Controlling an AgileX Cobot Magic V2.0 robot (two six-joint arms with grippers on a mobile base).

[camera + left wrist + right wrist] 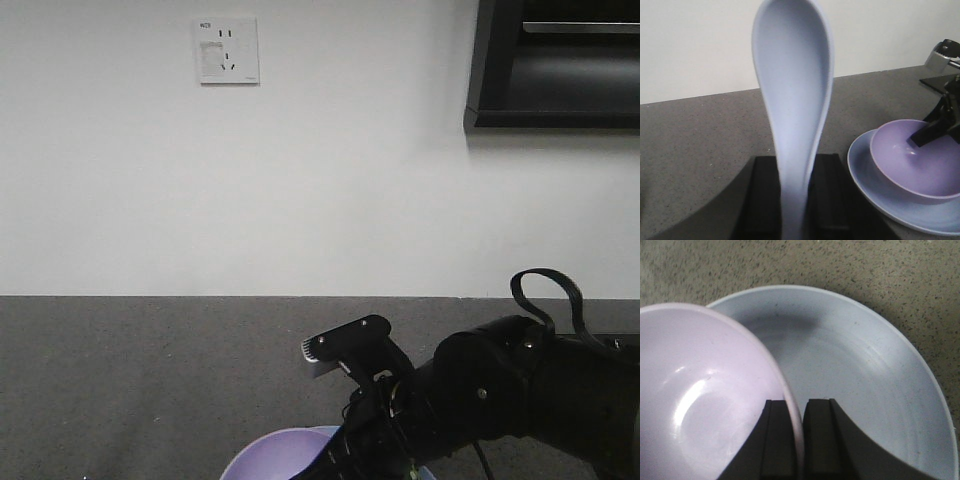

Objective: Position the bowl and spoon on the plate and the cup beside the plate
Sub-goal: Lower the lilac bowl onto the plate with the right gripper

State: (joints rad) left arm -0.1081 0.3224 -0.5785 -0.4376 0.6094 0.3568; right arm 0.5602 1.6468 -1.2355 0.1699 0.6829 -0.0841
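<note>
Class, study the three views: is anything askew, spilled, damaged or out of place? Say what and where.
Nothing is spilled or broken. The bowl, pinched at its rim by the right end effector, is off-centre toward one side of the plate. The left end effector holds the spoon upright, scoop up.

We get soft, even indoor light, no harsh glare. Front view is dim; arm (500, 395) reads near black, detail lost. Left wrist: spoon (792, 100) slightly soft, too close. Right wrist: bowl (705, 390) shows pale highlights and shadows the plate (865, 370).
</note>
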